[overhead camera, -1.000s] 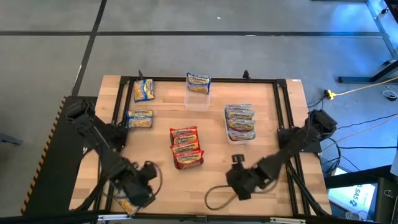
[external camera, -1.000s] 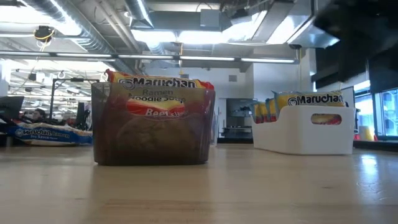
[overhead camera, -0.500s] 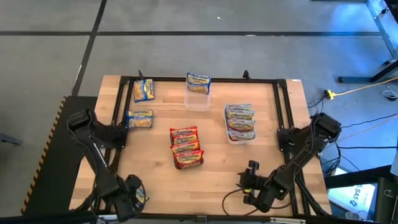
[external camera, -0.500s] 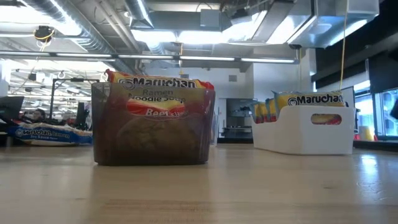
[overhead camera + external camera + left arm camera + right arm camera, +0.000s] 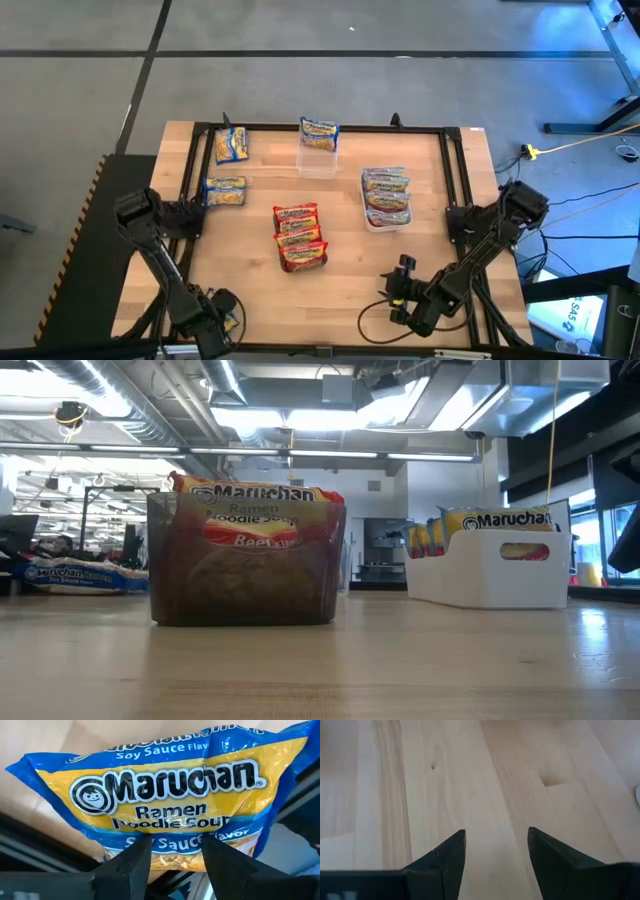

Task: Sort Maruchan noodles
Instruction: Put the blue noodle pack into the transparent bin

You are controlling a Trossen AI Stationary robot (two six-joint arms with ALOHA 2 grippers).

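Blue soy-sauce noodle packet (image 5: 165,795), bench's near-left corner: left gripper (image 5: 170,862) poised over it, jaws apart, nothing clamped; advise centring fingers across packet before closing; right gripper (image 5: 495,855) idle, jaws apart, near edge.

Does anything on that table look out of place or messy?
One blue soy sauce Maruchan packet sits at the table's near-left edge, right by the left gripper, far from the sorted groups. Two more blue packets lie loose at the far left, slightly askew.

bare table front (image 5: 330,290), bins (image 5: 385,212) behind
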